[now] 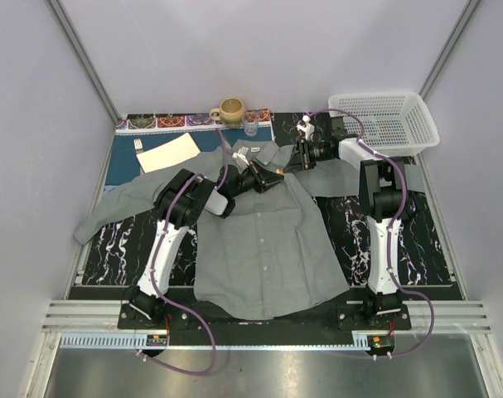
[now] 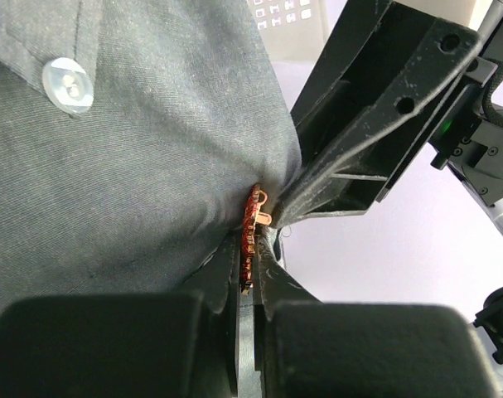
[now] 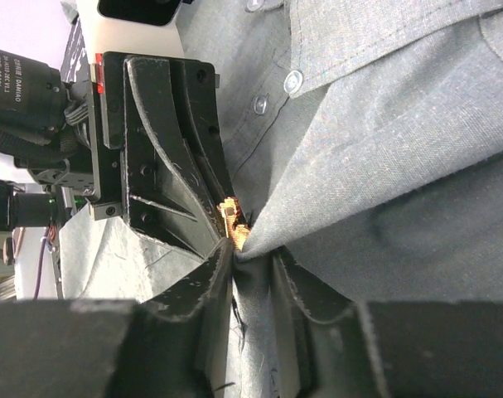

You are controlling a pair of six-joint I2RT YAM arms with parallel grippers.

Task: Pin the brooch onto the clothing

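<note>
Evidently the two arms split the work. The left gripper [image 2: 249, 282] is clamped on the brooch [image 2: 252, 228], holding the small orange-red ornament edge-on with its metal clasp turned toward the cloth. The right gripper [image 3: 244, 264] is partly open around a fold of the shirt [image 1: 268, 249], drawing the grey fabric into a taut peak. That peak seems meant to give the pin something firm to enter, clear of the tabletop beneath. The brooch sits right at the tip of the fold, touching or almost touching the fabric; whether the pin has pierced the cloth cannot be told. The meeting point lies at the far end of the shirt, near the collar and not far from a pale button [image 2: 67, 84]. The shirt is spread front-up over the table [image 1: 433, 240], whose top is black with white marbling, with its sleeves out to left and right. Along the far edge lie a blue placemat [image 1: 123, 170] with a cream napkin [image 1: 168, 153] on it, a mug [image 1: 231, 110], a small glass [image 1: 250, 126] and, to the far right, a white basket [image 1: 425, 124]. Plain pale walls close the space on three sides.
</note>
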